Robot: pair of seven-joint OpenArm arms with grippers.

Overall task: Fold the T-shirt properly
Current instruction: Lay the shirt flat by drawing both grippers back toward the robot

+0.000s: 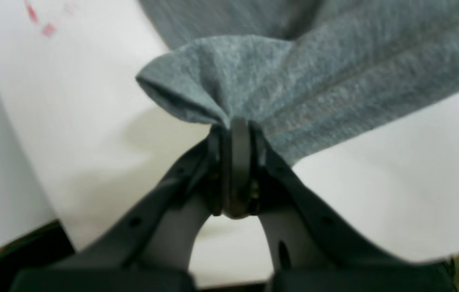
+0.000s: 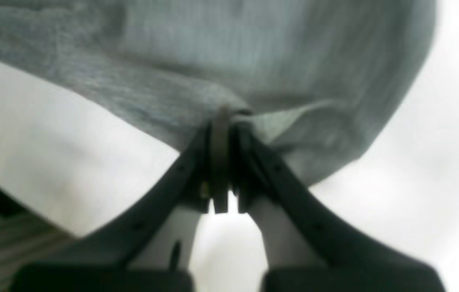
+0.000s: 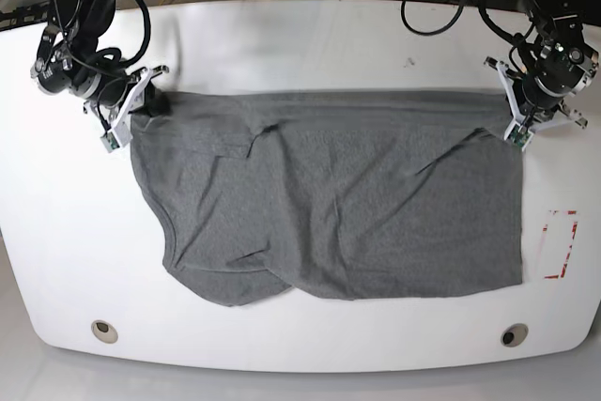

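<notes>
The heather-grey T-shirt [image 3: 329, 204] lies spread wide on the white table [image 3: 300, 44], its far edge pulled taut between the two arms. My left gripper [image 3: 502, 117], at the right of the base view, is shut on the shirt's far right corner; the wrist view shows bunched grey cloth [image 1: 254, 81] pinched between its fingertips [image 1: 235, 127]. At the left of the base view, my right gripper [image 3: 143, 110] is shut on the far left corner, with fabric [image 2: 221, 61] gathered at its tips [image 2: 225, 115]. The near hem sags unevenly at the left.
A red rectangular outline [image 3: 560, 243] is marked on the table right of the shirt. Two round holes [image 3: 104, 331] [image 3: 513, 334] sit near the front edge. Cables [image 3: 441, 7] trail across the back behind the table.
</notes>
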